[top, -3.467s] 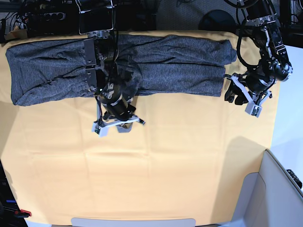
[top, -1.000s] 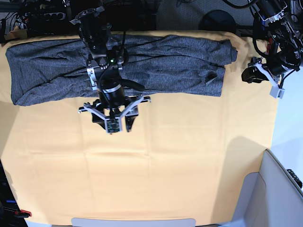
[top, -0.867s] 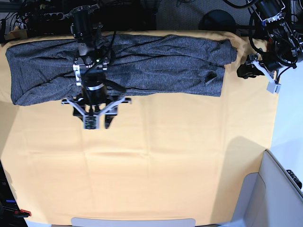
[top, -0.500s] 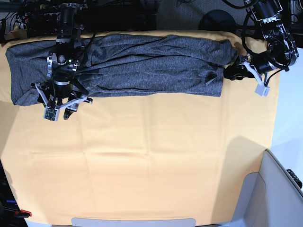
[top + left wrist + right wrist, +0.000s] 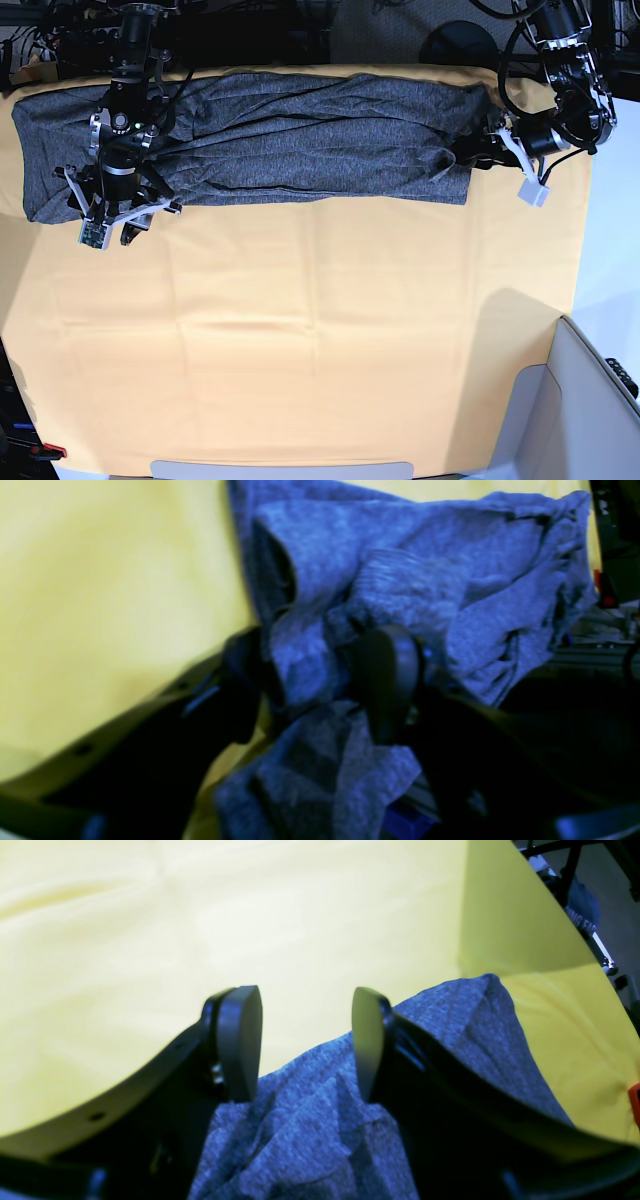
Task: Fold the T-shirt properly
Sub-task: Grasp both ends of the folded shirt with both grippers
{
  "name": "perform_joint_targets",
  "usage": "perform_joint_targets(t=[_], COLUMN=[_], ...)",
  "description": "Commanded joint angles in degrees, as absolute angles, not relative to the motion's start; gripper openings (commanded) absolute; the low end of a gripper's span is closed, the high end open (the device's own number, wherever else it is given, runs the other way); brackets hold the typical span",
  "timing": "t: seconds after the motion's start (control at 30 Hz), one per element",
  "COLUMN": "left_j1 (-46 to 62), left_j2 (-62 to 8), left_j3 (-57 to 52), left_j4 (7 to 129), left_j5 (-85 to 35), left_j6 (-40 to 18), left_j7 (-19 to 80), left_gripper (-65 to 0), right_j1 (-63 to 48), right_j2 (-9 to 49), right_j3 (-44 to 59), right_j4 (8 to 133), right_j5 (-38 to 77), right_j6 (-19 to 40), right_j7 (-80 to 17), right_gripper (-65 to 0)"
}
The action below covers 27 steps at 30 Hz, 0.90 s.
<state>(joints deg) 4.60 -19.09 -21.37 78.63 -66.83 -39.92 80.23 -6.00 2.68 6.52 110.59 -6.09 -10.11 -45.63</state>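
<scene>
The T-shirt (image 5: 320, 130) lies as a long dark grey band across the far side of the table. In the base view my right gripper (image 5: 105, 225) hangs at the band's lower left corner. The right wrist view shows this gripper (image 5: 305, 1040) open, its fingers just over the T-shirt (image 5: 310, 1140) edge and pinching nothing. My left gripper (image 5: 478, 152) is at the band's right end. In the left wrist view it (image 5: 315, 680) stands partly open, and a bunched fold of the T-shirt (image 5: 425, 570) fills the gap between its fingers.
A yellow-orange table cloth (image 5: 320, 330) covers the table. A grey bin wall (image 5: 590, 400) rises at the front right corner. A white strip (image 5: 280, 468) lies along the front edge. Cables and dark equipment (image 5: 250, 30) crowd the back edge.
My right arm has slid left along the shirt's lower edge to its left end. My left gripper has come in from the table's right side onto the shirt's right end and opened wider.
</scene>
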Motion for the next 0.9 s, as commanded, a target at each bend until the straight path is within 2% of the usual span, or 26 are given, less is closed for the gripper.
perform_joint_targets(t=[0.0,0.1,0.87], left_j1=[4.2,4.2,8.3], left_j2=[-20.0,-20.0,-19.9], left_j3=[-21.4,-21.4,-18.3], left_j4=[79.4,79.4,79.1], left_j5=[-67.4,-67.4,-73.6], left_j6=[-40.0,-40.0,-40.0], left_j7=[80.0,80.0,80.0], left_gripper=[-28.4,-25.7,-25.7], right_j1=[-5.3,-5.3,-5.1], right_j2=[2.9,2.9,2.8], right_j3=[6.7,6.7,6.7], right_j4=[111.3,110.5,105.8], right_j5=[-6.5,-6.5,-6.5], right_j6=[-10.2,-10.2,-10.2], right_j7=[-44.2,-44.2,-44.2], right_gripper=[-35.9,-35.9,-35.9])
